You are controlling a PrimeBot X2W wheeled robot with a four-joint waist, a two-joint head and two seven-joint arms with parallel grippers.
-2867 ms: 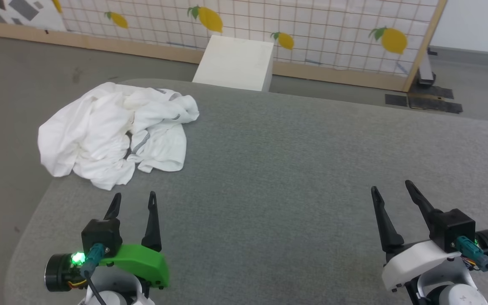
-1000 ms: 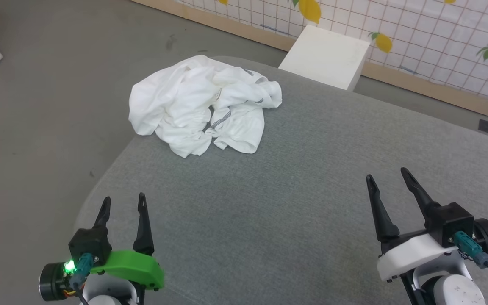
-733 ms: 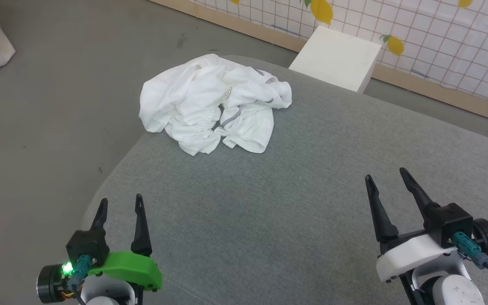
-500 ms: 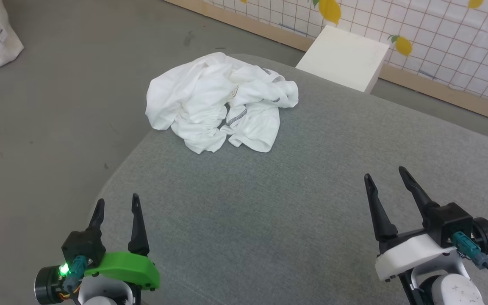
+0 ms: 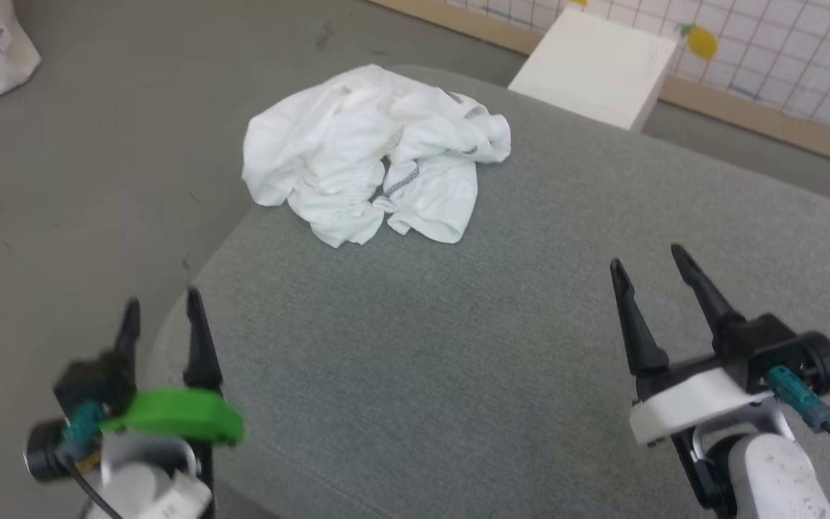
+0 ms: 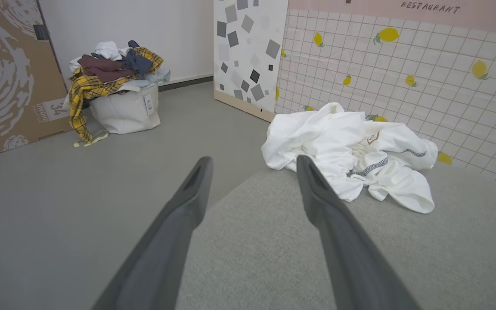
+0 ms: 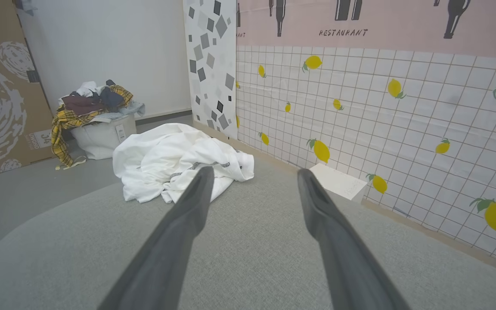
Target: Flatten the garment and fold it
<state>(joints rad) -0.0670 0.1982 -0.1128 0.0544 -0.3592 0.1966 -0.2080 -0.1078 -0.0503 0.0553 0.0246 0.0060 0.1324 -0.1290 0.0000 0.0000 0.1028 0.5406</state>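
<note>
The garment (image 5: 375, 151) is a crumpled white heap with a strip of dark stitching showing, lying at the far left corner of the grey padded table (image 5: 530, 324). It also appears in the left wrist view as the garment (image 6: 351, 150) and in the right wrist view as the garment (image 7: 175, 161). My left gripper (image 5: 159, 308) hovers open over the table's near left edge, well short of the heap. My right gripper (image 5: 649, 258) stands open at the near right, with nothing between its fingers.
A white box (image 5: 595, 68) sits on the floor behind the table, against a lemon-patterned tiled screen (image 7: 381, 107). A white laundry bin (image 6: 123, 107) heaped with clothes stands on the grey floor to the left, beside a cardboard panel (image 6: 7, 73).
The head camera has swung left and tipped down, shifting the whole picture. My left arm looks blurred and sits lower left in the picture. Both grippers stay open; the garment lies untouched.
</note>
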